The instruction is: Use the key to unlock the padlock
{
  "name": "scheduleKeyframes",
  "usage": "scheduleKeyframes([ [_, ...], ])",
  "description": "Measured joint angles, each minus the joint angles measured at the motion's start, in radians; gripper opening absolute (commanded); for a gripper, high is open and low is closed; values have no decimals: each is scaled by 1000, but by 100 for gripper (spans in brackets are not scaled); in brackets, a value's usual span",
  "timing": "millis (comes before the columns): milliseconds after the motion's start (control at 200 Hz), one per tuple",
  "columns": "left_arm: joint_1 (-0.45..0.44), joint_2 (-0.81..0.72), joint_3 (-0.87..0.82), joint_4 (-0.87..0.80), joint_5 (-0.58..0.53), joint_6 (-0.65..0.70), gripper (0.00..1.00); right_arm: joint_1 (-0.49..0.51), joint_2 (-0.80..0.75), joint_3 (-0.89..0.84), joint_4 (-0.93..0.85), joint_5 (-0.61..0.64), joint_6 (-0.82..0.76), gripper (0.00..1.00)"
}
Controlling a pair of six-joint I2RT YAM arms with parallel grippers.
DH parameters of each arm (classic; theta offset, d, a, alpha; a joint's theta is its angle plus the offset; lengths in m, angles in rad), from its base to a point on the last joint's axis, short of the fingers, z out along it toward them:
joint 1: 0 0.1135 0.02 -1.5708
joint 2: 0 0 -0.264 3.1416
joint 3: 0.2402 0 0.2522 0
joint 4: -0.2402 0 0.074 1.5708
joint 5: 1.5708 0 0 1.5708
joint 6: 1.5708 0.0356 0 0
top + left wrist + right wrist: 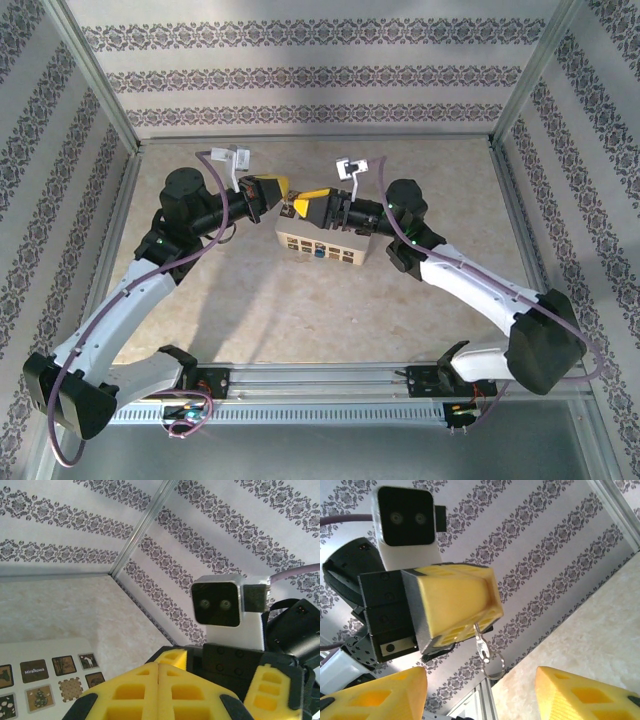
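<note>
Beige marbled table (pixel 300 310), patterned walls (pixel 300 75) on 3 sides. Above the cream box (pixel 330 245) at mid-table, the left gripper (pixel 158 675) pinches the key (pixel 480 641). The right gripper (pixel 300 207) faces it, fingers spread. The padlock (pixel 318 254) lies on the box's near edge.

Pinched between the pressed-together yellow fingers of the left claw (pixel 158 669): a small silvery key (pixel 480 641), poking downward, with a thin wire ring (pixel 493 667) hanging from its lower end. Down on the near side of a cream box (pixel 345 243): the tiny blue padlock (pixel 318 254), too small to make out its loop.
</note>
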Motion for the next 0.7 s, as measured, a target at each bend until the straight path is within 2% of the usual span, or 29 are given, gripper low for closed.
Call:
scheduleKeyframes([
  [180, 0, 1, 0, 16, 3, -4, 0, 17, 39, 0, 17, -3, 19, 50],
  [580, 0, 1, 0, 27, 3, -7, 0, 31, 64, 24, 55, -5, 37, 45],
  [700, 0, 1, 0, 27, 3, -7, 0, 32, 64, 29, 61, -7, 46, 40],
])
